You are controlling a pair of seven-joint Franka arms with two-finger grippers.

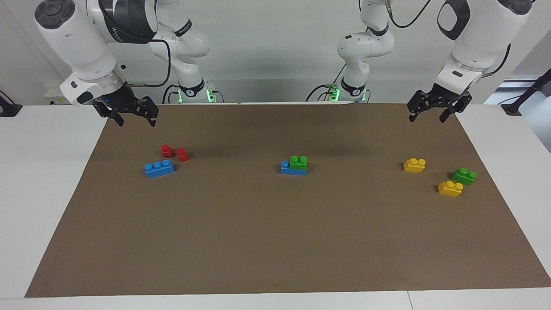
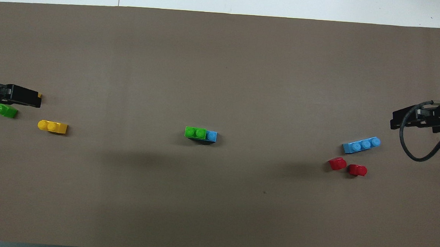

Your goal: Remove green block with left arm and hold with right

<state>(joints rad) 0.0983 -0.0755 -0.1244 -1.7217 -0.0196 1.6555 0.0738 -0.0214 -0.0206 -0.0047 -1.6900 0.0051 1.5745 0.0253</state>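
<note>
— Arms: glossy white jointed shells, rounded links, dark grey bands at the joints; a dark round cap with recessed screws on the big link above the right gripper (image 1: 131, 115).

— Markings?

— Grey lettering on a dark band, too small to read; a pale ring at each wrist; a small blue light at the right wrist.

— Grippers?

— Black, two thin fingers each, on angular black brackets; same build on the left gripper (image 1: 437, 110).

— Cabling?

— Thin black cable looping beside the right gripper; more black leads near the bases, each ringed with green lights.
</note>
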